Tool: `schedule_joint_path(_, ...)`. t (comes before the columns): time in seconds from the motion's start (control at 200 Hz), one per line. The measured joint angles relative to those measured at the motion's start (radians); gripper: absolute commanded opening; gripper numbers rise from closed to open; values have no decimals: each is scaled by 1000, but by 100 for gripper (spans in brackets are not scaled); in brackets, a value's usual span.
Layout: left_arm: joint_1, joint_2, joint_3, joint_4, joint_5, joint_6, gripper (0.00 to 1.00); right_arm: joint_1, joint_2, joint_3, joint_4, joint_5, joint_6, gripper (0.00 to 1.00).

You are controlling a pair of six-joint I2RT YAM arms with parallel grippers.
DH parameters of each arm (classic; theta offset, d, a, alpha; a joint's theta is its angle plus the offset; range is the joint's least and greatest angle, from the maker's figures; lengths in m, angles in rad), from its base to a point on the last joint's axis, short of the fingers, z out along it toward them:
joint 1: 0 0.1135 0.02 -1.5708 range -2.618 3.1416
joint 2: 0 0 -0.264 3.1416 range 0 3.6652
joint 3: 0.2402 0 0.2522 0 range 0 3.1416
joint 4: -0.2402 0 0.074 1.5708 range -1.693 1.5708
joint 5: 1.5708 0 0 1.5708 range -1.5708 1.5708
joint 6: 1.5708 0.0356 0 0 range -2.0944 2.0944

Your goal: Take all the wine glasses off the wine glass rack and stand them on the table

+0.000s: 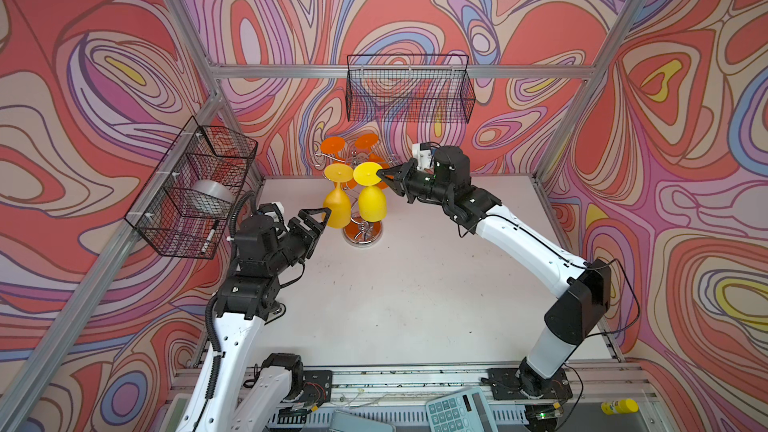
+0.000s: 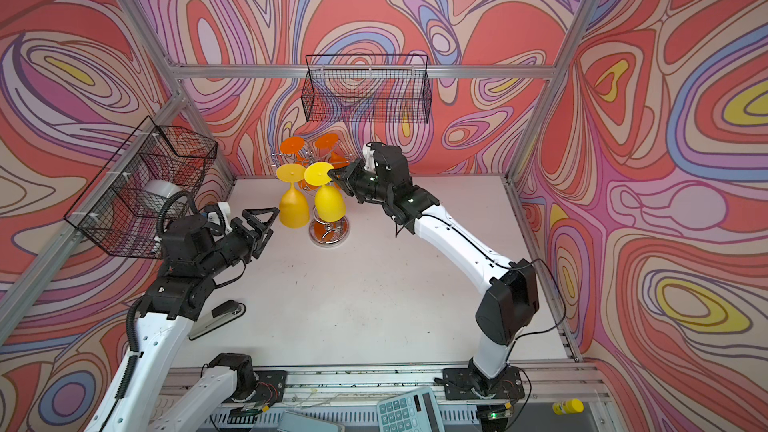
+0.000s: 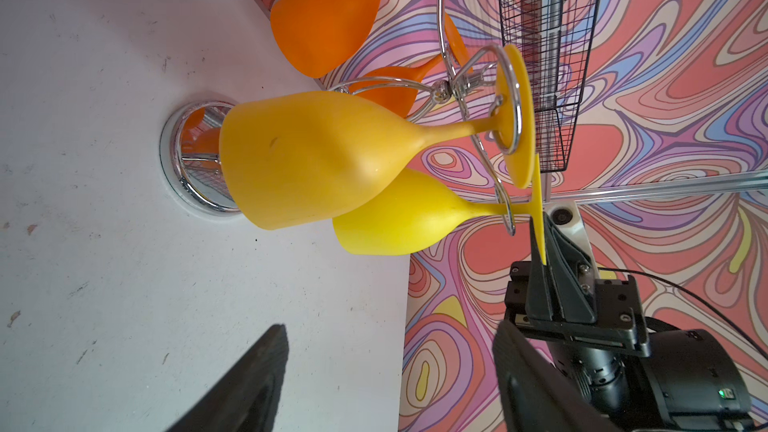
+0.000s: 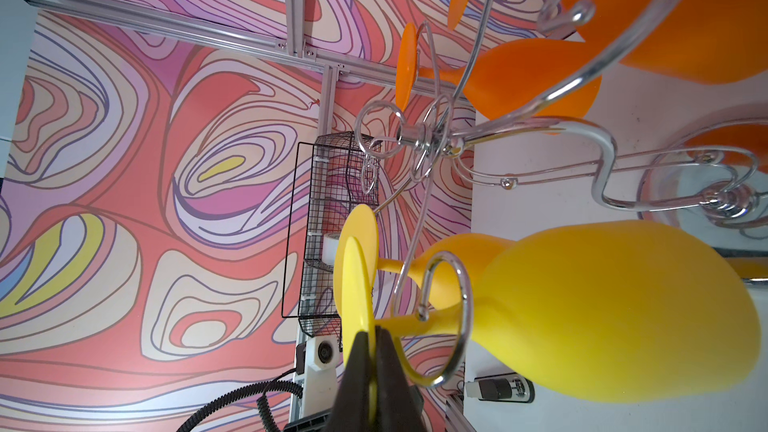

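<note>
The chrome wine glass rack (image 1: 362, 234) (image 2: 328, 232) stands at the back middle of the table, with several glasses hanging bowl-down. My right gripper (image 1: 384, 176) (image 2: 332, 176) (image 4: 368, 336) is shut on the rim of the foot of a bright yellow wine glass (image 1: 372, 203) (image 4: 602, 309) (image 3: 399, 218). That glass's stem sits inside a curled hook. My left gripper (image 1: 322, 214) (image 2: 270, 211) (image 3: 388, 330) is open and empty, just left of an amber-yellow glass (image 1: 338, 211) (image 3: 311, 155) that hangs beside the bright one.
Orange glasses (image 1: 332, 145) hang on the rack's far side. Black wire baskets are fixed to the left wall (image 1: 195, 189) and the back wall (image 1: 409, 89). A stapler (image 2: 216, 317) lies by the left arm. A calculator (image 1: 457, 409) and a yellow bottle (image 1: 619, 407) sit at the front edge.
</note>
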Motion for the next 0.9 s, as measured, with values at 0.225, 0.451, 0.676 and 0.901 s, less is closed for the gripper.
schedule_joint_path(0.225,0,0,-2,0,0,0,78,0,71,47,7,9,11,0)
schedule_joint_path(0.451,0,-2,-2,0,0,0,78,1,98,60,8,41,17,0)
schedule_joint_path(0.676,0,-5,-2,-1,0,1,78,1,98,53,46,95,24,0)
schedule_joint_path(0.901,0,-17,-2,-3,0,1,78,-3,76,1,68,157,37,0)
